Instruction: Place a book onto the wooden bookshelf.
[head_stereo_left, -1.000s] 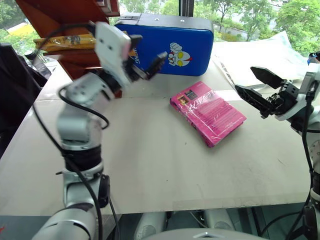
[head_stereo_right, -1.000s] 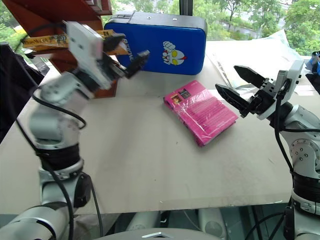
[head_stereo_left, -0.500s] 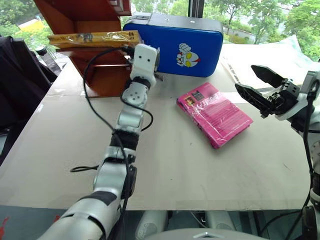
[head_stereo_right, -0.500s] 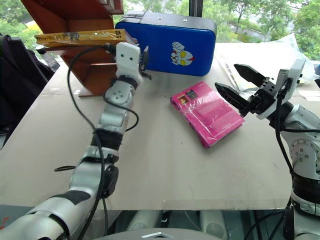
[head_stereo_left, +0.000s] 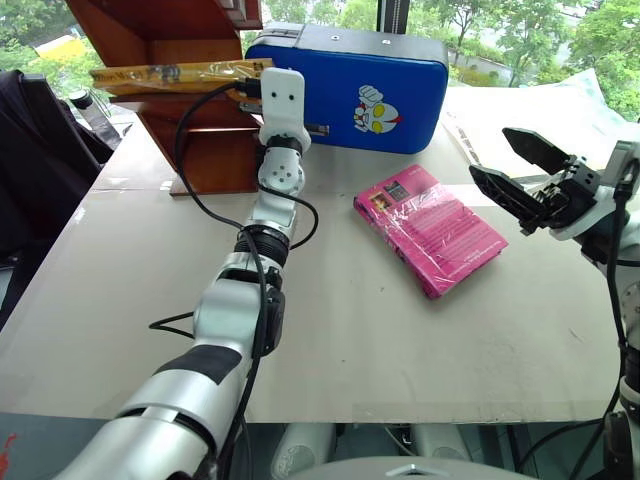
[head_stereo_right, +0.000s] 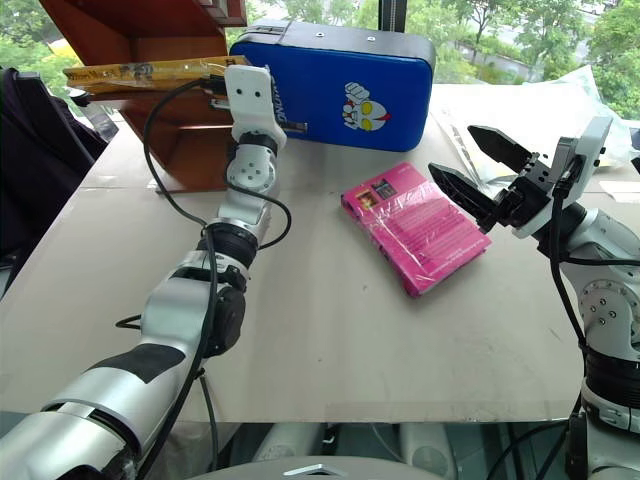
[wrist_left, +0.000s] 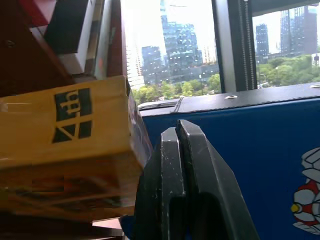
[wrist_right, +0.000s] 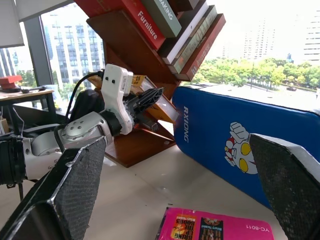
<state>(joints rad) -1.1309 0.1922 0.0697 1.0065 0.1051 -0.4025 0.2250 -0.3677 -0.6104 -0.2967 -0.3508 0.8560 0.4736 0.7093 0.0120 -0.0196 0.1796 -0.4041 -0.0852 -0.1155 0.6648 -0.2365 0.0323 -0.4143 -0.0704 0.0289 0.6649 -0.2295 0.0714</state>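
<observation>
**Operator:** Status at the shelf, please.

**Technician:** Start at your far left. The wooden bookshelf (head_stereo_left: 190, 150) stands on the table (head_stereo_left: 330, 340). The yellow book (head_stereo_left: 170, 74) lies flat on one of its shelves, its near end projecting past the shelf edge toward the blue padded case (head_stereo_left: 375, 90).

**Operator:** And the left arm?

**Technician:** You will find the left gripper (wrist_left: 182, 150) raised at the book's projecting end, just beside its corner. Its two fingers are pressed together with nothing between them. In the left wrist view the book sits alongside the fingers, not in them.

**Operator:** Continue to the right.

**Technician:** The pink book (head_stereo_left: 430, 228) lies flat on the table in front of the case. At your far right, the right gripper (head_stereo_left: 520, 178) hangs above the table edge, fingers spread wide and empty, pointing toward the pink book.
</observation>
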